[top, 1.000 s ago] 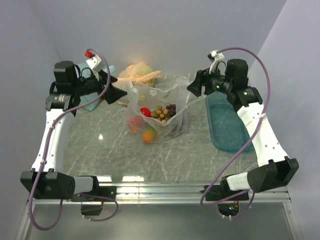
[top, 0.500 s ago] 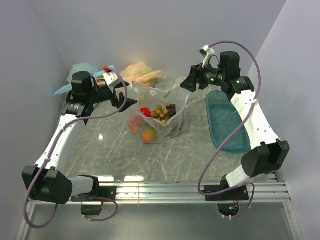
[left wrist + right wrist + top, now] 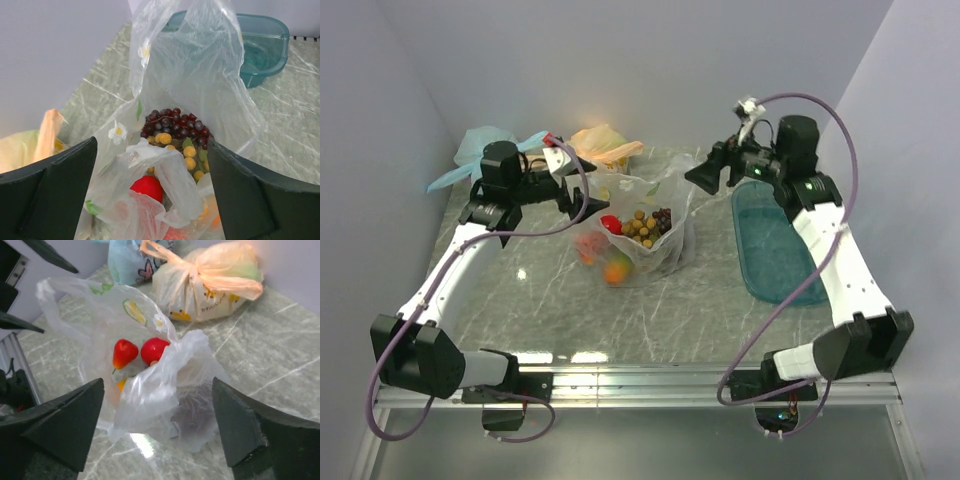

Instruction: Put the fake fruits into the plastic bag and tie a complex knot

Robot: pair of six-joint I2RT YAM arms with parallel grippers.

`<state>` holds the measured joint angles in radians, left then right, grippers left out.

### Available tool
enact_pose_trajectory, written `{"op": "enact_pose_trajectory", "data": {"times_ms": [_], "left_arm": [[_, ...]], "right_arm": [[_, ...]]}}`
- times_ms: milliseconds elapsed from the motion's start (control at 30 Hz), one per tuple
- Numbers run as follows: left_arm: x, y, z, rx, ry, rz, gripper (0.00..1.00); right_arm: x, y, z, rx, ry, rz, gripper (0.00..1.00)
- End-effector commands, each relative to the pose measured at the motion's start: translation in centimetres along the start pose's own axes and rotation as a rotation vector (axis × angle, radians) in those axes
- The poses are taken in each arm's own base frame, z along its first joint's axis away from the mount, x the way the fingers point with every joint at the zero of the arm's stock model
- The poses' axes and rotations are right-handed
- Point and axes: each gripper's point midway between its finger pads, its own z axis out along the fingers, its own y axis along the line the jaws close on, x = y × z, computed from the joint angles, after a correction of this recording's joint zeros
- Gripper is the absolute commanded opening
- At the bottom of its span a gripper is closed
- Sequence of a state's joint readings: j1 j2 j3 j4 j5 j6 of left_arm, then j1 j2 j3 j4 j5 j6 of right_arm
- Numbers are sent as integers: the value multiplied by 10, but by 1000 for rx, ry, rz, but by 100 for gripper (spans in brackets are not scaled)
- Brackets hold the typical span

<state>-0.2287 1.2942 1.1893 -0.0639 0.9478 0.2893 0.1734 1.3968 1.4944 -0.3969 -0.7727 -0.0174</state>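
Note:
The clear plastic bag stands mid-table with its mouth open and its handles loose; no knot is in view. Inside lie fake fruits: a red one, yellow and purple grapes and an orange one. My left gripper hovers open at the bag's left rim. In the left wrist view its gripper straddles a crumpled handle above the red fruit without touching it. My right gripper hangs open by the bag's upper right handle. The right wrist view has the bag between the wide jaws, ungripped.
A teal tray lies on the right of the table. A knotted orange-yellow bag and a light blue bag sit against the back wall. Walls close in on both sides.
My left arm has swung right, bringing its open gripper up to the bag's left rim. My right gripper's jaws have spread wider and it has shifted slightly.

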Motion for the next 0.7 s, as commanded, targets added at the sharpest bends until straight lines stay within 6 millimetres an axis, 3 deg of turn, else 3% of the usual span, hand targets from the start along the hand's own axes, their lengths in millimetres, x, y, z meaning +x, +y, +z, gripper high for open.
{"op": "enact_pose_trajectory", "data": {"times_ms": [0, 67, 200, 333, 433, 567, 667], "left_arm": [[-5, 4, 9, 20, -7, -20, 95], [0, 4, 10, 33, 19, -60, 86], [0, 3, 12, 48, 17, -86, 58], [1, 3, 14, 52, 27, -118, 37], [1, 6, 15, 48, 36, -139, 31], [0, 9, 17, 33, 46, -147, 29], [-1, 11, 18, 25, 50, -152, 27]], "right_arm": [[-33, 14, -34, -10, -198, -231, 100], [-37, 15, -46, 4, -246, -315, 100], [-22, 21, -44, -71, -193, -434, 100], [-1, 29, -41, -153, -196, -557, 100], [12, 20, -30, -185, -192, -623, 100], [6, 4, -13, -205, -183, -563, 100], [-10, -1, -4, -226, -188, -475, 95]]}}
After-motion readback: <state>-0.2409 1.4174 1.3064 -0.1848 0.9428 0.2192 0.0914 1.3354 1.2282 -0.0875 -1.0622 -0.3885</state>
